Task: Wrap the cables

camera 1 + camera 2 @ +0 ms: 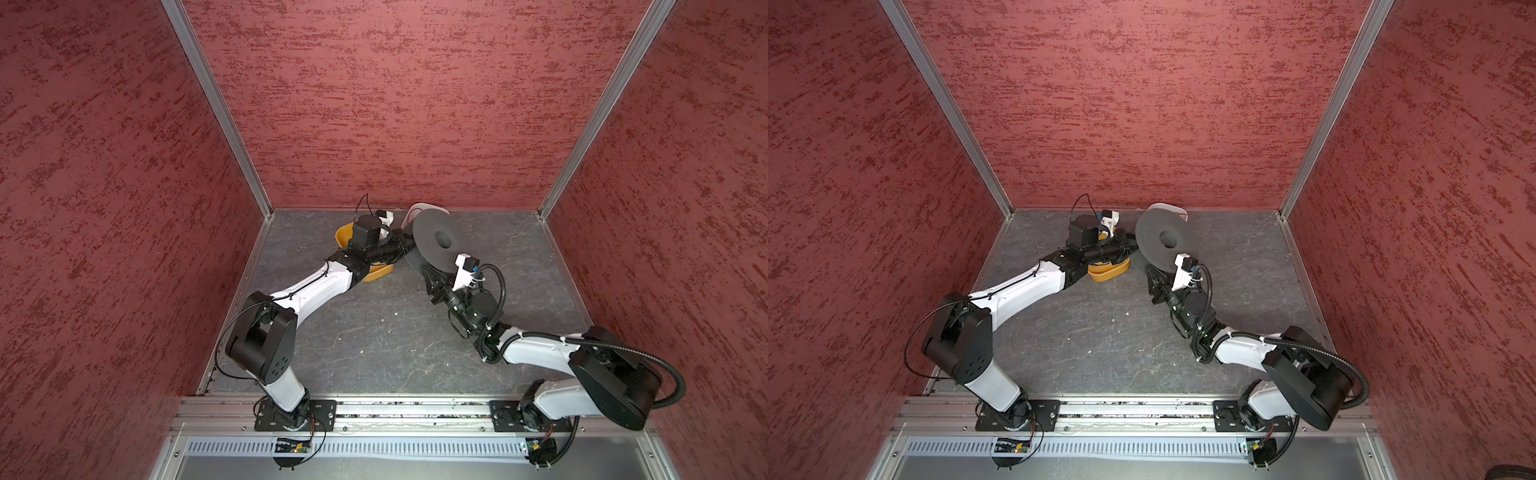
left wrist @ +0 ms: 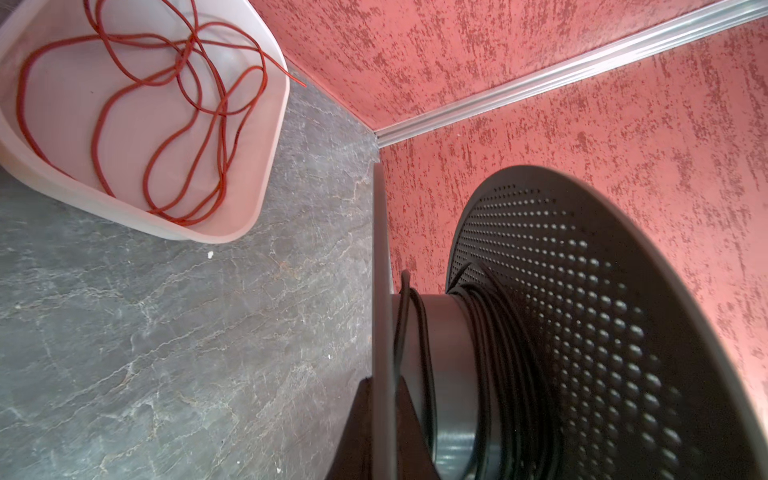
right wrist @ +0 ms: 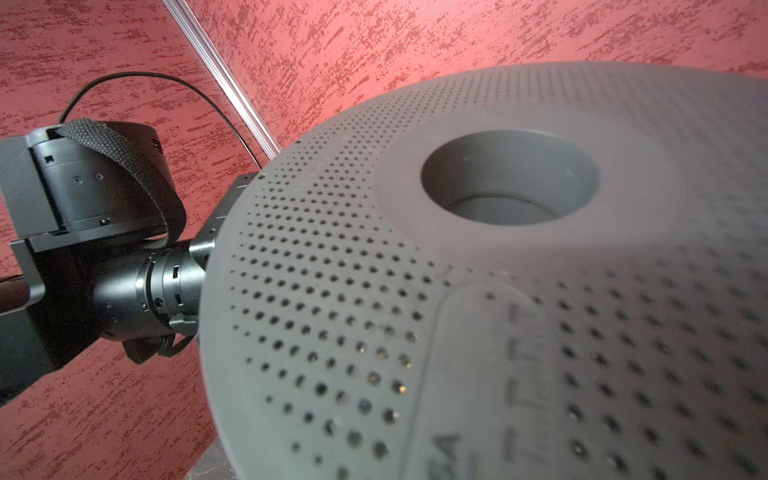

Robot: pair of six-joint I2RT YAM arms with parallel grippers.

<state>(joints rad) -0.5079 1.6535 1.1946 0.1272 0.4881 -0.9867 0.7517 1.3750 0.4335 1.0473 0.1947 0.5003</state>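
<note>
Your left pincer [image 1: 407, 245] is clamped hard on the rim of the grey spool [image 1: 436, 241], gripping the thin flange [image 2: 381, 291] and holding the spool tilted. I cannot tell whether its low edge rests on the table [image 1: 374, 332].

The black wire [image 2: 507, 353] lies just ahead of that pincer, wound round the hub [image 2: 449, 353]. Most turns are packed against the perforated flange [image 2: 602, 311]. A couple of slack turns sit right beside the thin flange, close to your grip. Where the free end runs is not clear.

Your right pincer [image 1: 433, 282] is at the spool's lower edge, close to the left one. The spool hides its jaws, so I cannot tell whether they are apart or closed on the rim.

The step in hand looks like turning the spool to take up wire.
- Hold the left clamp steady as the pivot.
- Seat the right pincer squarely on the rim before you pull, and turn in short arcs.
- Watch the slack turns: I judge they could slip over the thin flange if the spool tips further towards the left pincer.
- Keep clear of the white tray [image 2: 266, 166] of red cord [image 2: 166, 124] beyond the left pincer.
- Mind the yellow tray [image 1: 376, 274] under that arm too.
</note>
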